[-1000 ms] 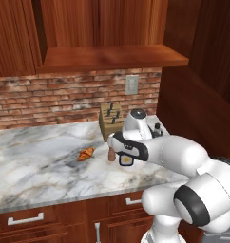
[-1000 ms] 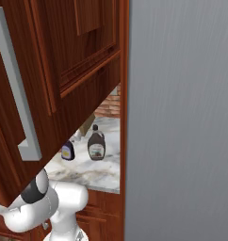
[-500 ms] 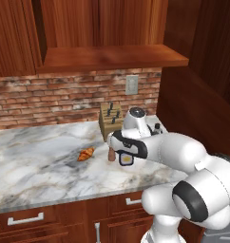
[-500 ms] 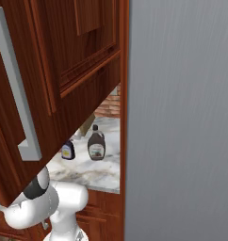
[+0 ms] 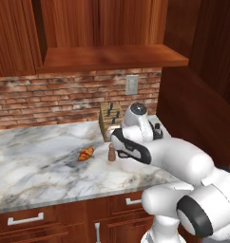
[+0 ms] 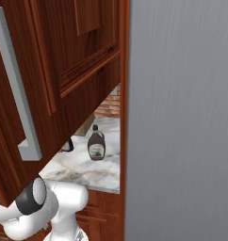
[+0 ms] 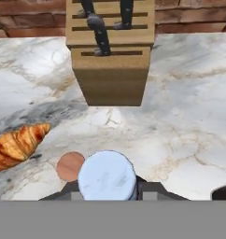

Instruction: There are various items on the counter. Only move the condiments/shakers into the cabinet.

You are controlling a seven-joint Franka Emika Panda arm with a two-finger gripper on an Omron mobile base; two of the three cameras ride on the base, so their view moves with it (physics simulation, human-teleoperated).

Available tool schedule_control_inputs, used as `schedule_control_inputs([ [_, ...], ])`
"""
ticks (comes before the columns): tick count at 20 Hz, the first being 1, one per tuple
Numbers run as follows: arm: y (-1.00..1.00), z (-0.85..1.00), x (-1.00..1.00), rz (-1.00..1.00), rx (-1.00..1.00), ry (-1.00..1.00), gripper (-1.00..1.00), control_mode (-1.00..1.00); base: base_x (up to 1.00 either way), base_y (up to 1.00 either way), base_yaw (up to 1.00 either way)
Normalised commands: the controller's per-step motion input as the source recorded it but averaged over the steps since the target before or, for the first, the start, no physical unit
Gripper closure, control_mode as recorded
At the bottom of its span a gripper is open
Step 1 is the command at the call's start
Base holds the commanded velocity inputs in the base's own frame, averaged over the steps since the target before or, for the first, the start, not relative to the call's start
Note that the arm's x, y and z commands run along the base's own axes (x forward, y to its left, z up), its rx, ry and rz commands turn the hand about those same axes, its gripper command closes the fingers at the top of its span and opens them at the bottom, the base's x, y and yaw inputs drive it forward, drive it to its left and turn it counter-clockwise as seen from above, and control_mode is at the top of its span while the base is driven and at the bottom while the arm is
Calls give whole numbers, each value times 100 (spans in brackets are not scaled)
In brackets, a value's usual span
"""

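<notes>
My gripper (image 7: 107, 190) is shut on a pale round-topped shaker (image 7: 107, 175), which is lifted just off the counter (image 7: 189, 121). A brown shaker (image 7: 70, 166) stands close against its left side and also appears as the short brown shaker (image 5: 111, 152) beside my gripper (image 5: 119, 152). The croissant (image 7: 17, 145) lies further left, and the knife block (image 7: 112, 60) stands straight ahead. In the right base view a dark-brown black-capped bottle (image 6: 96, 144) stands on the counter (image 6: 83, 169), with a dark-blue bottle (image 6: 68, 146) half hidden behind a cabinet door. The cabinet shelf (image 5: 112, 57) hangs above.
A brick wall with a socket (image 5: 131, 84) backs the counter (image 5: 36, 166). A tall wooden side panel (image 5: 197, 95) closes the right end. In the right base view an open cabinet door (image 6: 64, 70) and a grey panel (image 6: 182, 117) block much of the sight.
The jaws have closed from wide open onto the pale-topped shaker. The arm has shifted slightly, and the other things have stayed where they were.
</notes>
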Motion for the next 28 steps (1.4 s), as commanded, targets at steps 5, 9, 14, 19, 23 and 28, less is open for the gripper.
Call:
schedule_control_inputs([
  [5, 0, 100, -62, -4, 0, -36, 100, -100, 0, 0, 0],
  [9, 0, 100, -54, -6, 0, -38, 100, -100, 0, 0, 0],
  [14, 0, 100, -28, -2, 0, -25, 100, -100, 0, 0, 0],
  [19, -7, 100, -19, -20, 4, -11, 100, -100, 0, 0, 0],
  [23, -18, 100, -13, -29, 9, 0, 100, -100, 0, 0, 0],
  [28, -43, 100, -26, -36, 19, 4, 100, -100, 0, 0, 0],
])
